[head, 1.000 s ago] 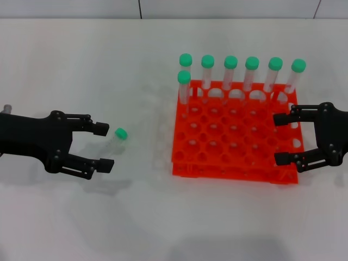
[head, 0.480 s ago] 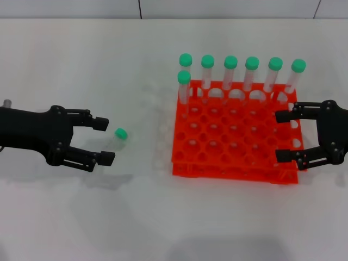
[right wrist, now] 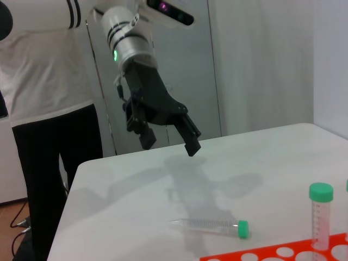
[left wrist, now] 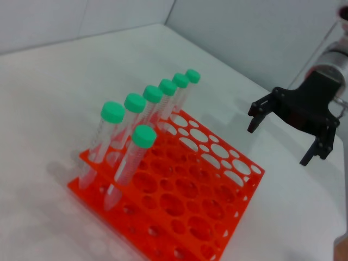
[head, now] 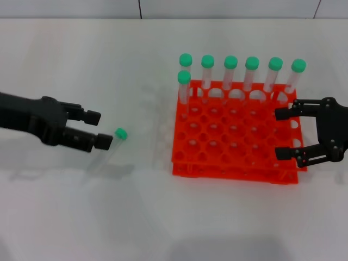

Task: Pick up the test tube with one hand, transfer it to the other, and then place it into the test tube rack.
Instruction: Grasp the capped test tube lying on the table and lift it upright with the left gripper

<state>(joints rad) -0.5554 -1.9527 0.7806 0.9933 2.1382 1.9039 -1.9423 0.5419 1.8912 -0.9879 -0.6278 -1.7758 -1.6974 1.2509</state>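
Left gripper (head: pixel 97 129), jaws spread, hovers above the test tube (head: pixel 110 148). Pickup is pending; it must descend and close. Right gripper (head: pixel 284 134) waits open.

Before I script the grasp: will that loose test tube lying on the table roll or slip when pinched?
The test tube lies on its side on the smooth table, so it may roll if nudged. It looks empty and light. Its clear round wall could slip; its green cap looks easier to grip.

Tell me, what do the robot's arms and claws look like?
Both end effectors are matte black two-finger claws on open linkage frames. The left end effector hangs from a thick silver-white arm with black bands and a glowing green ring. The right end effector sits on a silver-white arm.
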